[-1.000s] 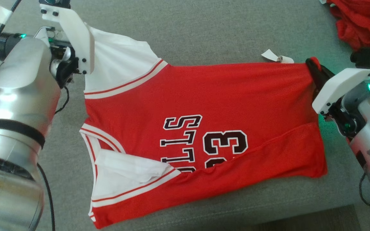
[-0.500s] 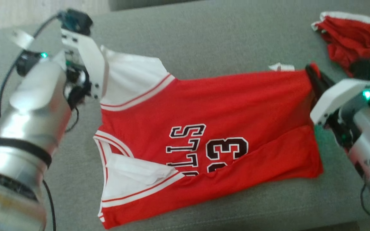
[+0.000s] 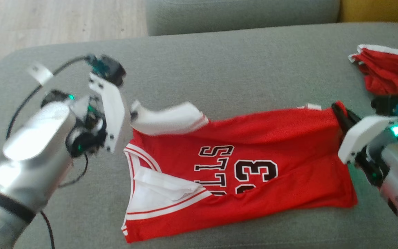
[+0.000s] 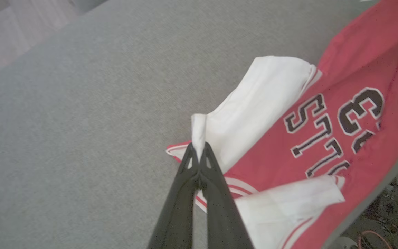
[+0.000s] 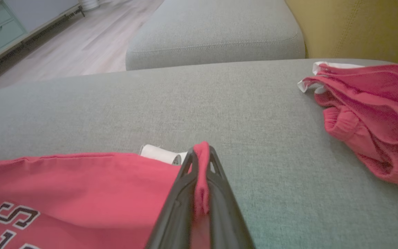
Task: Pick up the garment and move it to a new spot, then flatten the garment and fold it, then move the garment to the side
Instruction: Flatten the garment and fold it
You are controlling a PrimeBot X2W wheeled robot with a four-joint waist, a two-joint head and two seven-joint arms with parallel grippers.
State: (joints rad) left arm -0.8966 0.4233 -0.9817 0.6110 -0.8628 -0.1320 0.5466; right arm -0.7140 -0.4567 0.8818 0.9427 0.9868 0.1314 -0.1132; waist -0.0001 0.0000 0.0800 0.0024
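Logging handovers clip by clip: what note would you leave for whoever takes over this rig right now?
Left pincer: shut on the white sleeve tip of the jersey.
Right pincer: shut on its red hem corner.
Jersey: spread sideways on the grey cushion, far edge held at both ends; near edge already folded over the lettering. A second red garment lies at far right.
Left to do: probably lay the far edge over, finish the fold, move the jersey aside.
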